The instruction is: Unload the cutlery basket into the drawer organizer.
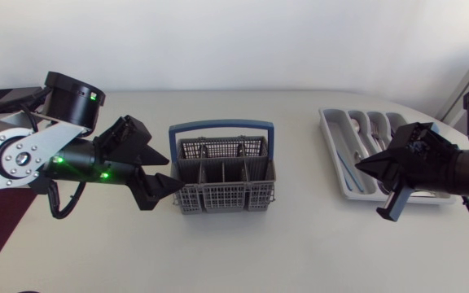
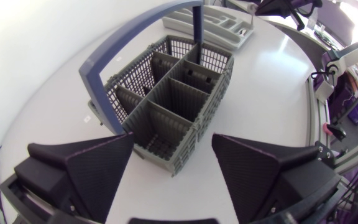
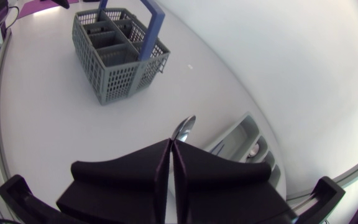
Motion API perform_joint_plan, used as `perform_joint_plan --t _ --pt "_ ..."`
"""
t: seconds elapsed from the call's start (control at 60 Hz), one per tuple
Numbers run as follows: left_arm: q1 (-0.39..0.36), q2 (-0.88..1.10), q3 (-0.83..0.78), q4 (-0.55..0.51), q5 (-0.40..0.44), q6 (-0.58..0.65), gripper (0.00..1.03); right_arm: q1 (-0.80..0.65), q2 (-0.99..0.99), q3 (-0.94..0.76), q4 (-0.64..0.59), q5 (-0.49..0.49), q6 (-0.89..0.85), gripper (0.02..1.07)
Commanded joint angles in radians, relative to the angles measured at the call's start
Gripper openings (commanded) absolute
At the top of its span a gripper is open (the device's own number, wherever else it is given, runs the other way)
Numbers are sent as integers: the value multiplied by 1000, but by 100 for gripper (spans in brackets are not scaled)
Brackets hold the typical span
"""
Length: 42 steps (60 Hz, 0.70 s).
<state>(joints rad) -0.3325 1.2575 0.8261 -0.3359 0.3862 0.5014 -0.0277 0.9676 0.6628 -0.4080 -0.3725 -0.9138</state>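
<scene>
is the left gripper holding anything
No, the left gripper stands wide open with nothing in it, and the basket sits just ahead of it.

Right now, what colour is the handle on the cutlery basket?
Blue: the handle arches over the grey basket. The left wrist view shows it best.

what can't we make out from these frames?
1. Spoon: in the right wrist view only its bowl shows ahead of the shut right gripper; the fingers hide the handle.
2. Drawer organizer: in the head view the right gripper covers part of it, and the cutlery in it is too small to count.
3. Basket: in the left wrist view its own walls hide the far cells' floors, so I cannot confirm that it is empty.
</scene>
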Motion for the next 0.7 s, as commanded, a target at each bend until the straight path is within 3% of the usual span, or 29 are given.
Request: perform_joint_plan --t 0.0,0.25,0.683 --pt "13 -23 18 -14 -4 8 88 -89 63 -28 9 -29 -135 8" --pt "35 -38 -2 -15 -6 11 88 -298 267 -23 140 -77 -344 8" --pt "85 -49 -35 -8 -6 46 88 -462 631 38 416 -34 -563 8"
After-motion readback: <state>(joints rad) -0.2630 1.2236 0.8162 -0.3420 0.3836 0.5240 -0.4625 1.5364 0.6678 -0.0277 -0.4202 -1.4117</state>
